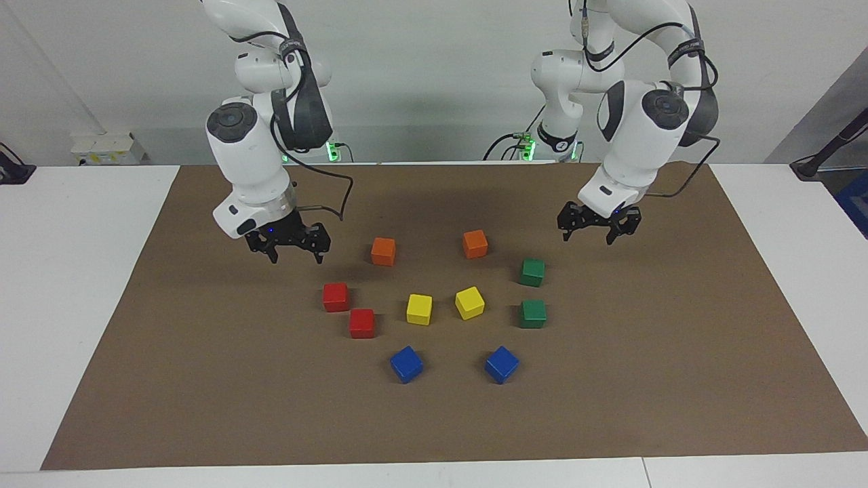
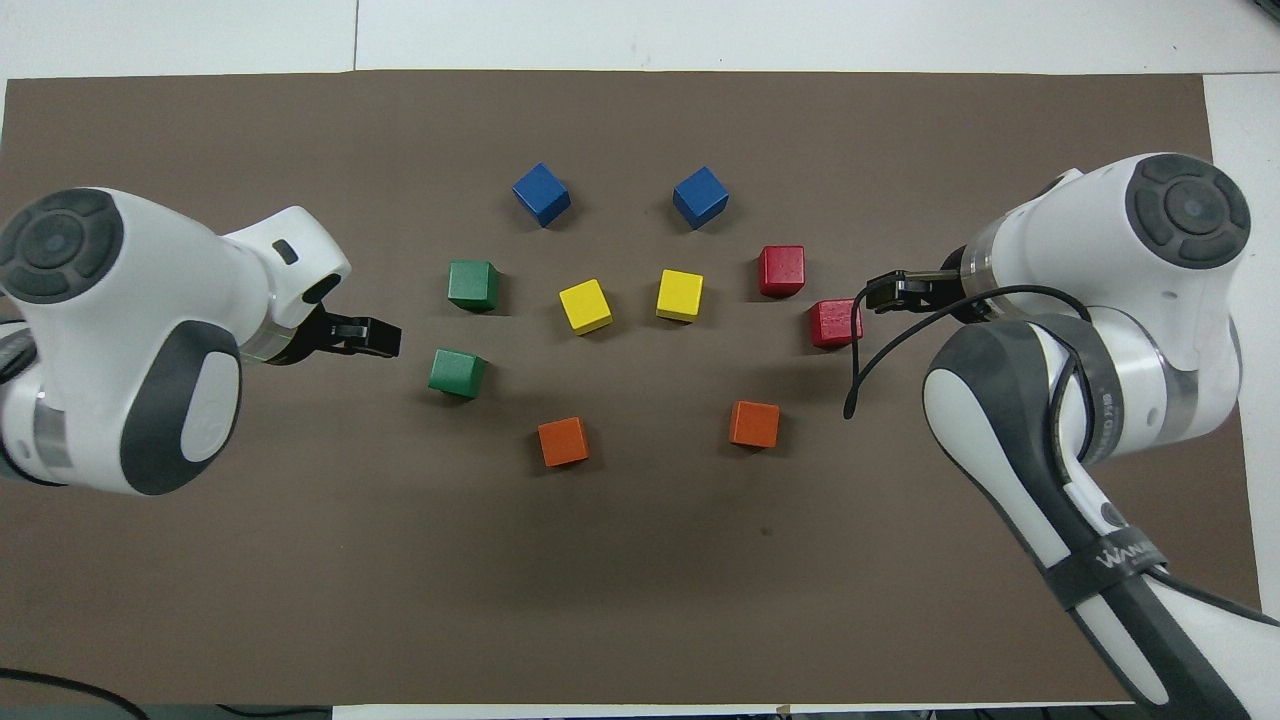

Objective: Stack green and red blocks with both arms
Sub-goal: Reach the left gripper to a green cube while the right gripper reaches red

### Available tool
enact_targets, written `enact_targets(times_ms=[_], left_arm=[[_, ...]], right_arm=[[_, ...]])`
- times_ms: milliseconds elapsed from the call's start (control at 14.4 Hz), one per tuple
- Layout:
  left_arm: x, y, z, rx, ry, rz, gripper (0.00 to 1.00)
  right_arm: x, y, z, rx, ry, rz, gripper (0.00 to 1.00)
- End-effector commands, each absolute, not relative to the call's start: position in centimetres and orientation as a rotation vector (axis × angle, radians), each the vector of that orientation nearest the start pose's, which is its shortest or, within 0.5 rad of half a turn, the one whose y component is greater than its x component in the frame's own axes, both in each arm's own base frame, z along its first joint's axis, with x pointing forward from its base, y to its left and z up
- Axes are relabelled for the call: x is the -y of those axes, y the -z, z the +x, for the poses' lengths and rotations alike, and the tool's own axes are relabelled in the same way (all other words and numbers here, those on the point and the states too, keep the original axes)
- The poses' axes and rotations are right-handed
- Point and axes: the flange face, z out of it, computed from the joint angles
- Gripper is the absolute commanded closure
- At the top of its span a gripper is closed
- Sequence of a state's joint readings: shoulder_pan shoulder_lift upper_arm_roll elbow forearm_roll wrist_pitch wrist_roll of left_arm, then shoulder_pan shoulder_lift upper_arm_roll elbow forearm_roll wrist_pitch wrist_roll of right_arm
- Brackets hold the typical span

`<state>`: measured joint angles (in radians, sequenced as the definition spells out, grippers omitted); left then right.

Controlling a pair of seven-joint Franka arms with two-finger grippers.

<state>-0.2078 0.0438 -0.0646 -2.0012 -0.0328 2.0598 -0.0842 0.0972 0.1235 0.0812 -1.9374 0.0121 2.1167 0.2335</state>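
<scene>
Two dark green blocks (image 1: 532, 272) (image 1: 533, 314) sit apart on the brown mat toward the left arm's end; they also show in the overhead view (image 2: 458, 372) (image 2: 473, 284). Two red blocks (image 1: 336, 297) (image 1: 362, 323) sit close together toward the right arm's end, and in the overhead view too (image 2: 835, 322) (image 2: 781, 271). My left gripper (image 1: 597, 230) (image 2: 370, 337) hangs open and empty over the mat beside the green blocks. My right gripper (image 1: 293, 249) (image 2: 895, 292) hangs open and empty over the mat beside the red blocks.
Two orange cubes (image 1: 383, 251) (image 1: 475, 244) lie nearest the robots. Two yellow cubes (image 1: 419, 309) (image 1: 469, 302) lie in the middle. Two blue cubes (image 1: 406, 364) (image 1: 502, 364) lie farthest. The brown mat (image 1: 610, 407) covers a white table (image 1: 68, 271).
</scene>
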Motion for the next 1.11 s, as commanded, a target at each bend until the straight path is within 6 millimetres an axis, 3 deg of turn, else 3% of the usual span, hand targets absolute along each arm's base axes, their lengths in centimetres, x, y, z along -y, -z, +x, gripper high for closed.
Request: enact_targets(times_ms=[0,208,694,833,1041], left_arm=[[17.3,-41.2,53.3,-0.218,0.073,-3.187,0.0],[18.9,-39.1,53.7,-0.168,0.074,-3.194,0.0],[19.6,-36.4,53.3,-0.163,0.03,-3.188,0.0],[20.8,-35.3,52.5,-0.189,0.052,-3.19,0.0],[21.9,-33.4,52.2,-0.179,0.074,-3.196,0.0]], right_arm=[[-12.1,-40.6,58.7,-0.07,0.091,-3.097,0.0],[-14.0,-38.8,59.2,-0.03,0.114,-3.096,0.0],[-14.4,-35.5,60.0,-0.024,0.11,-3.103,0.0],[-14.6,-34.4,60.1,-0.029,0.104,-3.102,0.0],[-16.5,-32.4,59.7,-0.025,0.07,-3.104,0.0]])
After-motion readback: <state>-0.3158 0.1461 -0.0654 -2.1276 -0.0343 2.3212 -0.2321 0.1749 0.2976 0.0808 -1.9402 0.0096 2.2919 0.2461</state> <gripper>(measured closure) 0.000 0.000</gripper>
